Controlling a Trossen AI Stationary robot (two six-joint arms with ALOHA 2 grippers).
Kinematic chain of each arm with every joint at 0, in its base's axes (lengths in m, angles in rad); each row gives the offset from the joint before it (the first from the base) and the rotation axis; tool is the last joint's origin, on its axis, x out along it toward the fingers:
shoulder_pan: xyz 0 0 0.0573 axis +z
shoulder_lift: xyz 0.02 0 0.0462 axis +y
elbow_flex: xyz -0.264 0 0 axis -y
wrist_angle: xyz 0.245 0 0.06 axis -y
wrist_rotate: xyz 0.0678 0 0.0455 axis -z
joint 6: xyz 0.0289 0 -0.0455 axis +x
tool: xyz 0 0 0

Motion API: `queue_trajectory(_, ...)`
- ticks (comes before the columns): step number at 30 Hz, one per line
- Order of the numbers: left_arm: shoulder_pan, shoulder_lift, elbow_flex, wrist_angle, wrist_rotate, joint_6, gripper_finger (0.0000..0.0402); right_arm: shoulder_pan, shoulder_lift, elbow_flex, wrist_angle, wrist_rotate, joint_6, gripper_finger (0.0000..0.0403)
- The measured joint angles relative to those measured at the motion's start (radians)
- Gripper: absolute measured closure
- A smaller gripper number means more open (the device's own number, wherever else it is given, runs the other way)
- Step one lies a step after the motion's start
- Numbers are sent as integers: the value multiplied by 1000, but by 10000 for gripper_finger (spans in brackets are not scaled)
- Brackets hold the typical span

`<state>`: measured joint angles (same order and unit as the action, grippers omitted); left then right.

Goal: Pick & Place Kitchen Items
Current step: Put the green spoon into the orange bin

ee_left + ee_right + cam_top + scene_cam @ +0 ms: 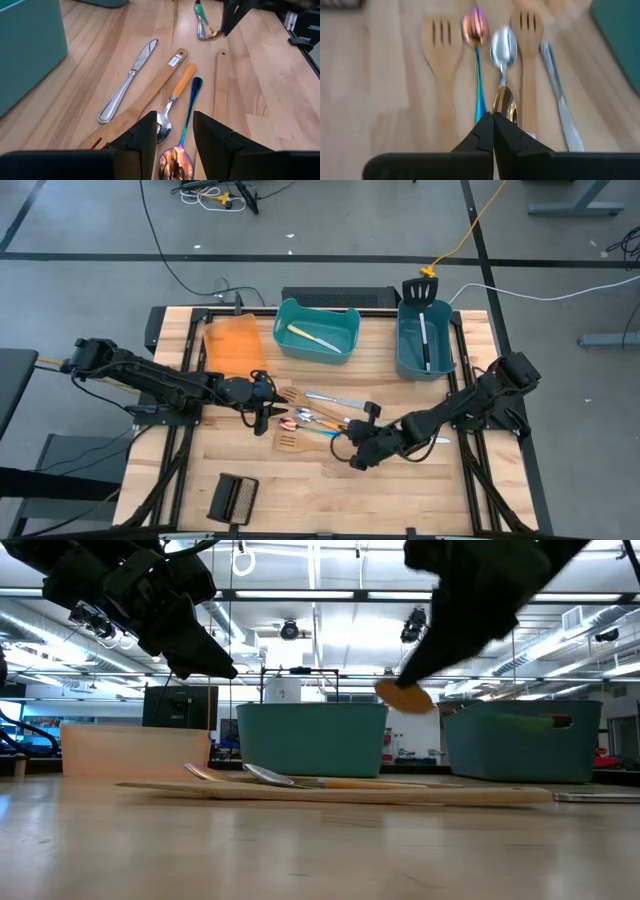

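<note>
Wooden spatulas (441,37): two; spoons (503,46): three; three knives (127,82).

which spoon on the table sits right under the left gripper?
The iridescent blue-handled spoon: its bowl lies below the left gripper fingers. The orange-handled spoon lies beside it.

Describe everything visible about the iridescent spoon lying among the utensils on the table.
The iridescent spoon is slim metal: a mirror-like bowl tinted pink and gold, and a thin handle shading from green to blue. It lies flat on the wooden table, between the orange-handled spoon and a wooden spatula. The left tool hovers open over its bowl; the fingers do not touch it.
</note>
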<state>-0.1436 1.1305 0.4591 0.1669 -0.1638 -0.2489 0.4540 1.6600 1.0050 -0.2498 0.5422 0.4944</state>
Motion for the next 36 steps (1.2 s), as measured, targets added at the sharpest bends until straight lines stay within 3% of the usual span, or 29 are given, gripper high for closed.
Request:
queue_trajectory(10,0,0,0,3,0,1,268,-38,-73,0,248,-2,-162,399)
queue_trajectory(21,0,0,0,16,0,1,268,-111,-73,1,472,-91,-254,399)
queue_trajectory(36,0,0,0,178,0,89,268,-181,-73,1,770,-195,-360,399)
